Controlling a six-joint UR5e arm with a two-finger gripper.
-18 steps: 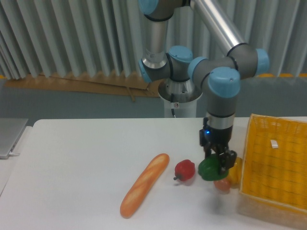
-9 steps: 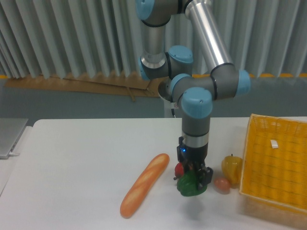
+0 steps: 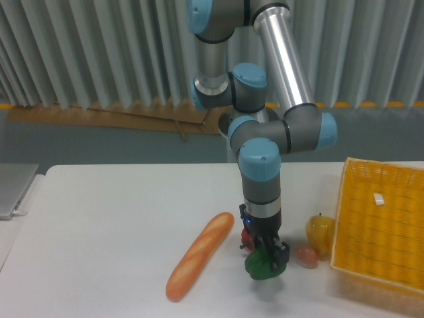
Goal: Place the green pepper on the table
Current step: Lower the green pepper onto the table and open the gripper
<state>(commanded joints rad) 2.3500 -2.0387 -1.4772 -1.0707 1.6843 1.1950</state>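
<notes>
The green pepper (image 3: pixel 264 266) was held low over the tabletop (image 3: pixel 106 232), just in front of the red pepper (image 3: pixel 248 237), with the fingers (image 3: pixel 281 253) clamped on its upper part from either side; whether its underside was already touching the surface could not be told. The gripper (image 3: pixel 267 254) was pointed straight down, the wrist and forearm stacked vertically above it, a posture judged to suit a gentle lowering so that the lobed, glossy fruit would be set down on its base and not dropped or rolled. The spot was judged to have been chosen as bare surface between neighbouring items: the red pepper was largely hidden behind the wrist, the baguette (image 3: pixel 197 265) was laid diagonally to the left, well apart, and a small orange-red item (image 3: pixel 307 254) and the yellow pepper (image 3: pixel 319 233) were seen just to the right. The release was judged to be the step in hand, with little of the task left; a risk was noted that the pepper might tip toward the red pepper once the grip was let go. At the right edge the yellow woven basket (image 3: pixel 371 199) was stood on the tabletop; no produce was seen inside it, only a small pale tag (image 3: pixel 378 198) on its inner wall. At the far left a grey flat object (image 3: pixel 13 189) was seen beside the tabletop.
</notes>
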